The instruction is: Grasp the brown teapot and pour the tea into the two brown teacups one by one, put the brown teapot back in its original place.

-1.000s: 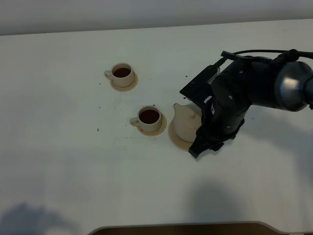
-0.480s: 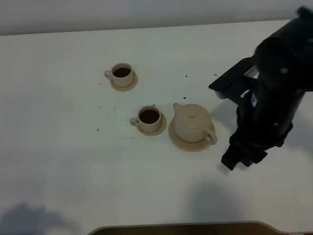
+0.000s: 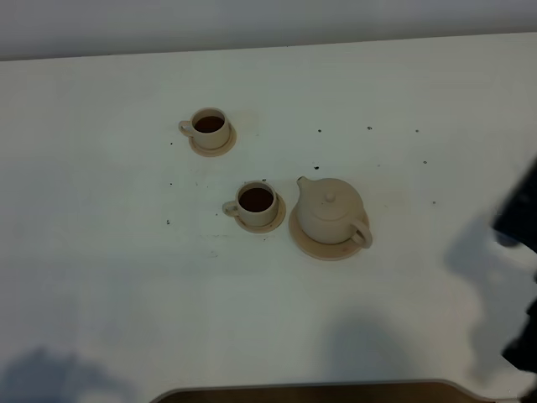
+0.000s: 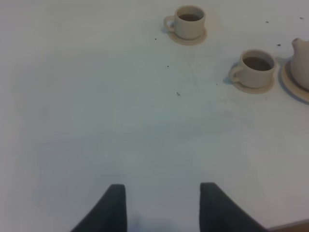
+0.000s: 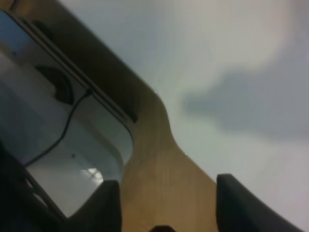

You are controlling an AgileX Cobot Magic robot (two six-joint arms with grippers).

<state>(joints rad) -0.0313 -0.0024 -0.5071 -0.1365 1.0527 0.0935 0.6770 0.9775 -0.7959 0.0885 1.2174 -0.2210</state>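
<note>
The brown teapot (image 3: 330, 211) stands upright on its wide saucer (image 3: 315, 248), the original place, with nothing touching it. To its left are the two brown teacups (image 3: 257, 201) (image 3: 210, 125) on small saucers, both holding dark tea. My right arm (image 3: 522, 217) shows only as a dark blur at the right edge, far from the teapot. The right gripper (image 5: 169, 203) is open and empty over the table's wooden front edge. My left gripper (image 4: 163, 208) is open and empty above bare table. Ahead of it are the cups (image 4: 257, 65) (image 4: 189, 20) and a sliver of the teapot (image 4: 301, 60).
Small dark specks are scattered over the white table (image 3: 126, 277) around the cups and right of the teapot. The table's curved wooden front edge (image 5: 159, 159) runs under the right gripper, with a dark cable and floor beyond it.
My right arm has let go of the teapot and swung away to the right and toward the front edge. It has almost left the overhead view. The teapot stays on its saucer.
</note>
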